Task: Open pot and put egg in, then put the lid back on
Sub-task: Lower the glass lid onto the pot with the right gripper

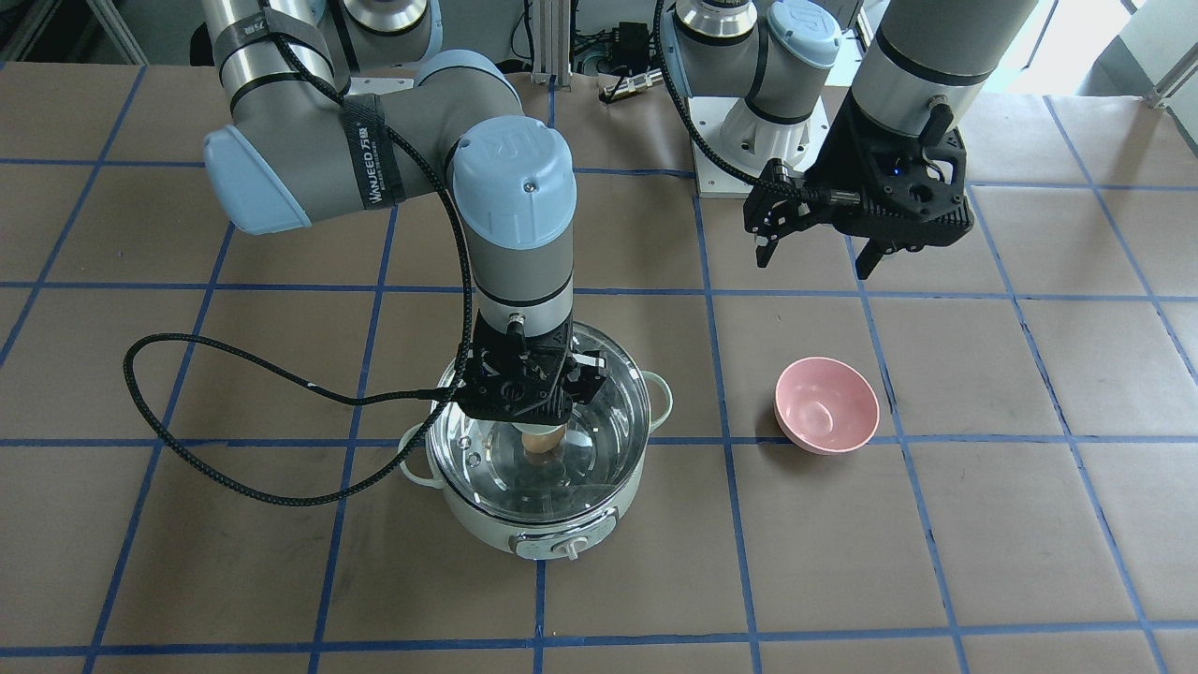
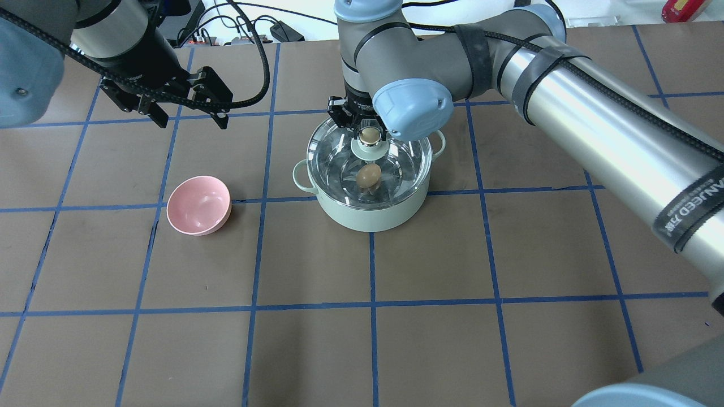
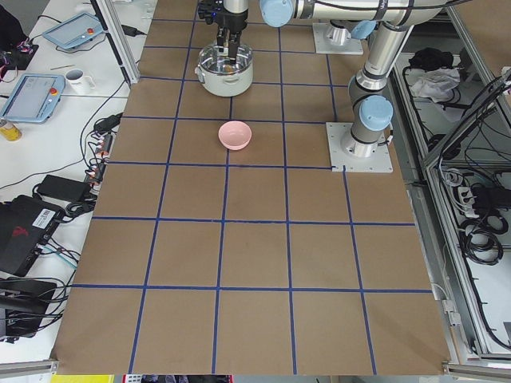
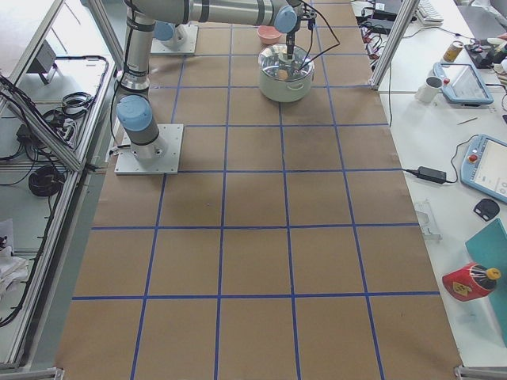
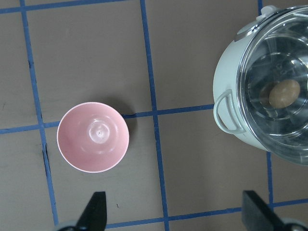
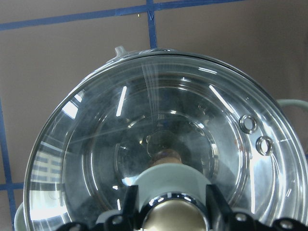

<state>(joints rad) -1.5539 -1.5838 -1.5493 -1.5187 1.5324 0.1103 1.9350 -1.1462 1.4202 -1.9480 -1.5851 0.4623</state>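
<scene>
The mint-green pot (image 2: 370, 217) stands mid-table, its dial (image 1: 568, 548) facing the operators' side. The clear glass lid (image 2: 403, 164) sits on the pot's rim. The tan egg (image 2: 369, 176) lies on the steel bottom, seen through the glass; it also shows in the left wrist view (image 5: 284, 94). My right gripper (image 2: 369, 134) points straight down over the lid, its fingers (image 6: 131, 199) closed against both sides of the beige knob (image 6: 173, 219). My left gripper (image 2: 189, 120) is open and empty, hovering above the table beyond the pink bowl.
An empty pink bowl (image 2: 199, 204) sits on the brown paper to the pot's left in the overhead view. The right arm's black cable (image 1: 187, 440) loops over the table beside the pot. The left arm's base plate (image 1: 749, 140) is at the back.
</scene>
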